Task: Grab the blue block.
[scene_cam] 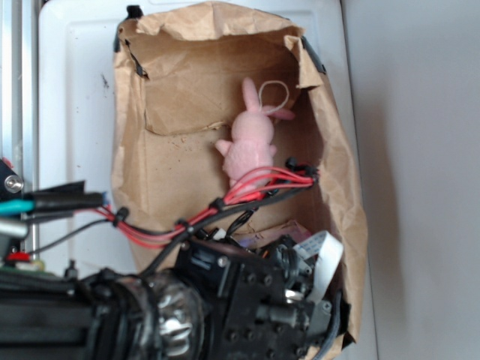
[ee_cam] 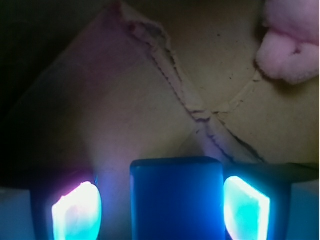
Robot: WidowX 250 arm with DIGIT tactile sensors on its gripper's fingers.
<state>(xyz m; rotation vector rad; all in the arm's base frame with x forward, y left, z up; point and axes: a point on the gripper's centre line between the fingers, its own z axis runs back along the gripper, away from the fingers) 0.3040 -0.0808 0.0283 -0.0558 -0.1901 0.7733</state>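
Observation:
In the wrist view the blue block (ee_cam: 176, 200) is a flat, smooth slab lying on brown paper between my two glowing finger pads. My gripper (ee_cam: 161, 205) is open around it. The right pad (ee_cam: 246, 207) sits right at the block's edge, and the left pad (ee_cam: 77, 212) stands a clear gap away. In the exterior view the arm's black wrist (scene_cam: 247, 292) reaches into the near end of the paper-lined box and hides both the block and the fingers.
The pink plush bunny (scene_cam: 251, 142) lies further into the box, at the wrist view's upper right (ee_cam: 292, 50). Crumpled brown paper walls (scene_cam: 341, 165) rise on all sides. Red and black cables (scene_cam: 262, 187) cross above the box. A white surface (scene_cam: 75, 90) lies around it.

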